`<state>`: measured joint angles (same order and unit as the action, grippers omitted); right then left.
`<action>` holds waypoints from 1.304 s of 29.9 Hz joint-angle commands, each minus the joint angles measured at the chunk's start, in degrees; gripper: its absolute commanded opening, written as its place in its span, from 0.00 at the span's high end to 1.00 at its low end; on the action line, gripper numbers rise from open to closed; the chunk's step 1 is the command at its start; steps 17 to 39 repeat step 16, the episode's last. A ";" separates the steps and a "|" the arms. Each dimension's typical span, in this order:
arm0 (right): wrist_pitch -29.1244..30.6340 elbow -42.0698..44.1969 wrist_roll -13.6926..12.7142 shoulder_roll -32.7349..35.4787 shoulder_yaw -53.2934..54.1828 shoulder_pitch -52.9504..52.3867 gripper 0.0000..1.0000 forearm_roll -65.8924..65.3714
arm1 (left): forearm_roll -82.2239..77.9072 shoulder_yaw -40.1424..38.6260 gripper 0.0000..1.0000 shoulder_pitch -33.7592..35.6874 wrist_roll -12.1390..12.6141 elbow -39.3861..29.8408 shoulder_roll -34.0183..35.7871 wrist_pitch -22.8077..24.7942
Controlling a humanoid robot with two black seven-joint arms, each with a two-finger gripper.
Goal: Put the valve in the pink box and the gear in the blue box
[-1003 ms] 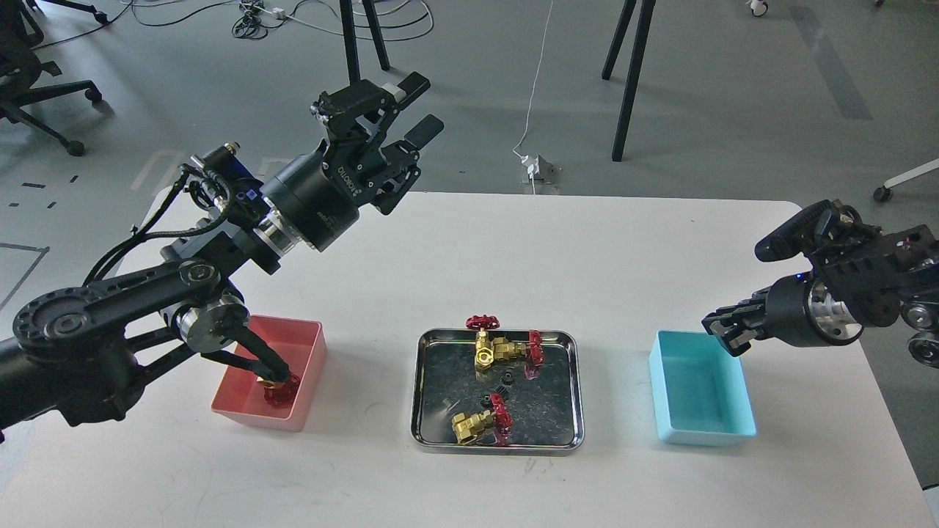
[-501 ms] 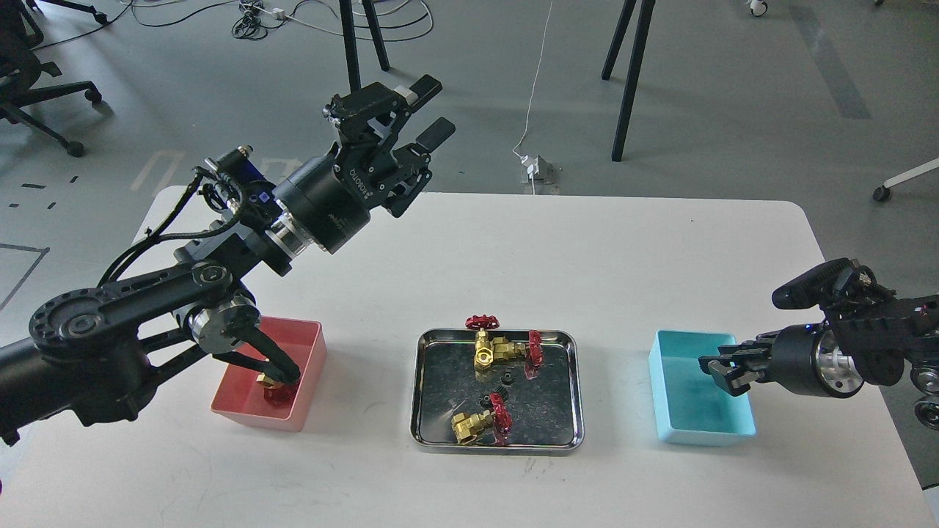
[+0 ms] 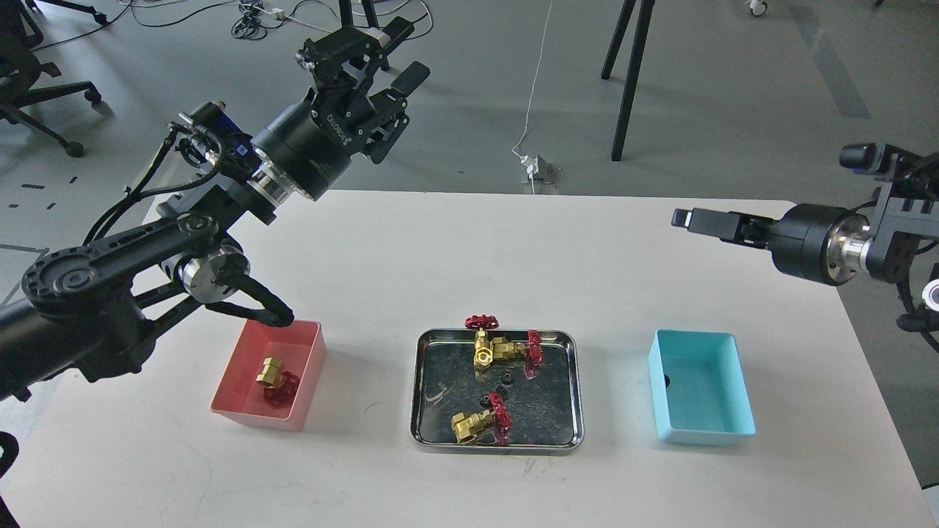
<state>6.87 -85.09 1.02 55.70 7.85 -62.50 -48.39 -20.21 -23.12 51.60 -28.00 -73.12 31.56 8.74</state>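
Observation:
One valve lies in the pink box at the left. A gear lies at the left wall inside the blue box at the right. In the steel tray between them lie two valves close together, a third valve and two gears. My left gripper is open and empty, raised high beyond the table's far left edge. My right gripper is seen side-on, empty, well above and behind the blue box.
The white table carries only the two boxes and the tray. My left arm's elbow and cable hang just behind the pink box. Tripod legs and cables stand on the floor beyond the table.
My right gripper has risen out of the blue box and pulled back, leaving a gear in it. My left gripper has lifted up and to the left, uncovering the valve in the pink box.

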 commanded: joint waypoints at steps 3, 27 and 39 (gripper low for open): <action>-1.95 14.22 0.48 -10.15 15.33 0.27 0.00 37.62 | 14.19 -1.13 0.29 6.58 0.00 12.72 -0.71 17.16; 8.51 24.80 17.26 -23.09 28.45 4.93 0.00 57.80 | 26.10 -1.22 0.14 5.27 0.00 24.43 -3.96 19.26; 8.51 24.80 17.26 -23.09 28.45 4.93 0.00 57.80 | 26.10 -1.22 0.14 5.27 0.00 24.43 -3.96 19.26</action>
